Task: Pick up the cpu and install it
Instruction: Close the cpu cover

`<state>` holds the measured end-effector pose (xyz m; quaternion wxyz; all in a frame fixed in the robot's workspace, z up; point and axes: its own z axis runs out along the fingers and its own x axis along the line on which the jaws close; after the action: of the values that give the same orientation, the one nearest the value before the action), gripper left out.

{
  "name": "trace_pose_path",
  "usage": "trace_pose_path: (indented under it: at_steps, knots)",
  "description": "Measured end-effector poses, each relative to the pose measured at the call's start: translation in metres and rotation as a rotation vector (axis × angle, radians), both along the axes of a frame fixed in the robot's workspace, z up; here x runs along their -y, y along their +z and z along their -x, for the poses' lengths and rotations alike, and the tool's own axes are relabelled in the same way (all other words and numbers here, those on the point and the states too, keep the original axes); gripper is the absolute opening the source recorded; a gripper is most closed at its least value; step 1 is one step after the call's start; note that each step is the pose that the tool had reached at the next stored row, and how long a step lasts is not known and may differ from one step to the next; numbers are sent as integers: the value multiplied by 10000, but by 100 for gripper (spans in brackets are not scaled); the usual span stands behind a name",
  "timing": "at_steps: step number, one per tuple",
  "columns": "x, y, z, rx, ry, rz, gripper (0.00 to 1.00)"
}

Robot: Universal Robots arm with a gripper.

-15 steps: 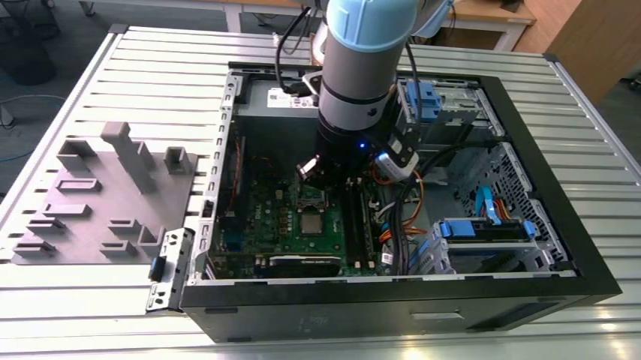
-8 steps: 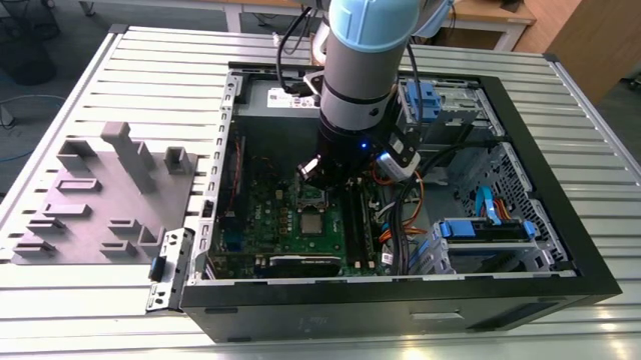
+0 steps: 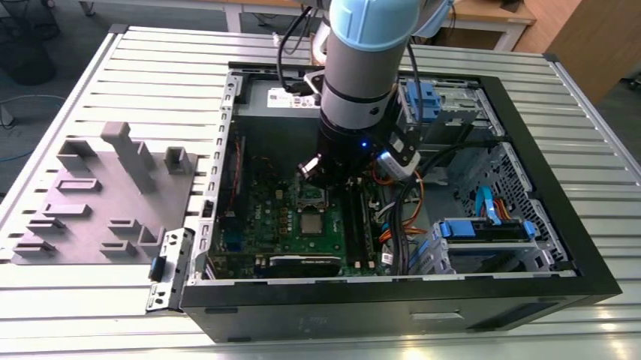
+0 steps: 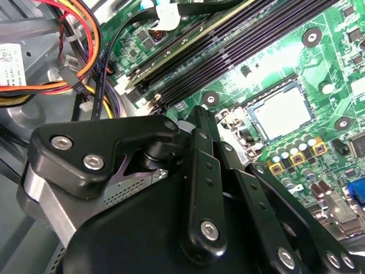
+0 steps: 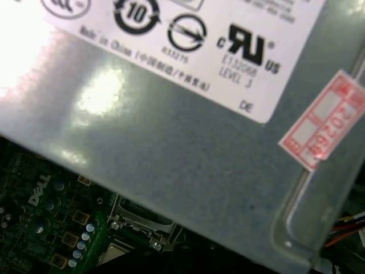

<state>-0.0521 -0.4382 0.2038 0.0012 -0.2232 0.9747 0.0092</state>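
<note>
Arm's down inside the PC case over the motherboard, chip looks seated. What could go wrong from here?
1. The bundle of orange, red and black cables hangs close beside the black gripper linkage, so it may snag as the arm moves.
2. The small square silvery cpu appears to sit in its socket with the shiny metal socket frame apparently open; a bump might shift it.

Grey metal box point(image 5: 188, 165) looms close before my wrist camera, its face dull, with bright glare patches. White label point(image 5: 188, 40) stuck on box, carrying black print and round symbols. Red-and-white sticker point(image 5: 325, 123) sits tilted near box's raised edge. Beyond box edge, green motherboard point(image 5: 40, 228) with small round capacitors point(image 5: 80, 248). Shiny metal socket frame point(image 5: 140, 225) lies just beside box edge. Coloured wires point(image 5: 348, 228) peek past box corner.
</note>
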Motion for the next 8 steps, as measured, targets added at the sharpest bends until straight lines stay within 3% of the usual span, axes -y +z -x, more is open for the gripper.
trace_pose_path:
  at_steps: [4, 8]
  knots:
    - [-58, 0, 0, 0, -6, 0, 11]
    - [-66, -2, 3, 1, -7, 2, 11]
